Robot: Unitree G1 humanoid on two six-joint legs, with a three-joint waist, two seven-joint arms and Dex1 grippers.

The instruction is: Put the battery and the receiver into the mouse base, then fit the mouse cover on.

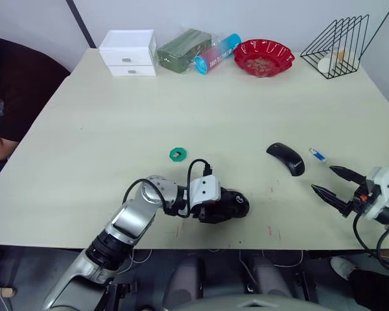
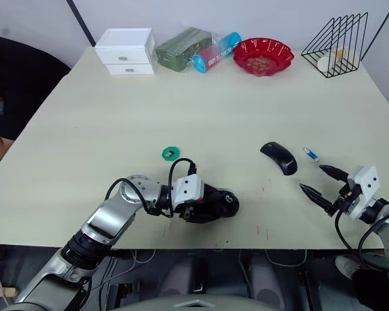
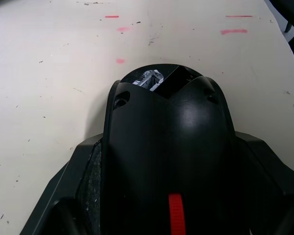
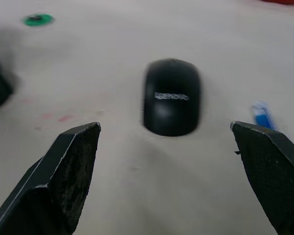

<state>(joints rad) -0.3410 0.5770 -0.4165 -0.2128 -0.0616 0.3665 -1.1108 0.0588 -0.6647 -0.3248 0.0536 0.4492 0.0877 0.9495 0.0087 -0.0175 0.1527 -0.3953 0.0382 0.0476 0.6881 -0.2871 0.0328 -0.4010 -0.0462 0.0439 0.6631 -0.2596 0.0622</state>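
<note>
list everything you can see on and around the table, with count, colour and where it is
mouse base: 1, black with red inside, near table edge, held in the left end effector
mouse cover: 1, plain black, right of centre
battery: 1, white and blue, just right of the mouse cover
green disc: 1, green, centre of table
drawer box: 1, white, far left
green packet: 1, dark green, far edge beside the drawers
tube: 1, blue and pink, lying at the far edge
bowl: 1, red, far edge
wire rack: 1, black, far right corner
table: 1, cream
person: 1, dark clothing, at the left side
left end effector: shut on the mouse base
right end effector: open, near the battery
</note>
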